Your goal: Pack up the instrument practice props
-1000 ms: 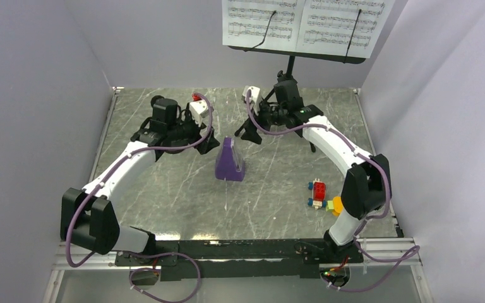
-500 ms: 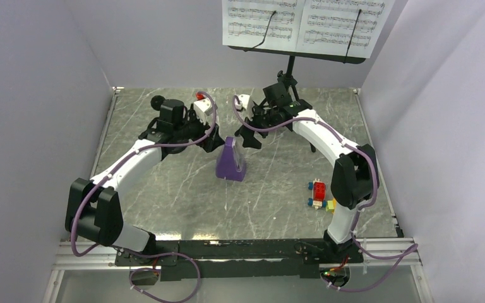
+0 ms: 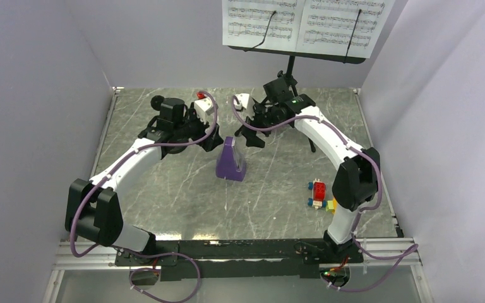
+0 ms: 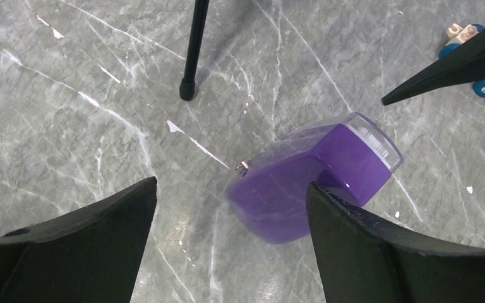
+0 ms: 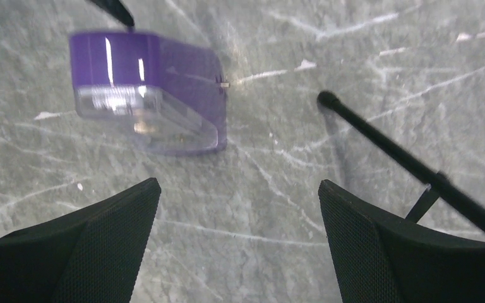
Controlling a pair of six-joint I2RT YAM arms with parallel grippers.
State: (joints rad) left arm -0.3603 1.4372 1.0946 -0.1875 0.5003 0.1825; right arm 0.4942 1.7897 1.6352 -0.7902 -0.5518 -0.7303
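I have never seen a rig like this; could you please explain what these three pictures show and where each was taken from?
These are two robot arms bolted at the near edge of a grey marbled table: the left arm and the right arm. The wide picture comes from a fixed camera above and behind them. The other two come from a camera on each wrist, looking down past the black jaws. On the table stand a purple metronome and a black tripod music stand carrying sheet-music pages. Some small toy blocks lie on the right. Both pairs of jaws are open near the metronome and hold nothing.
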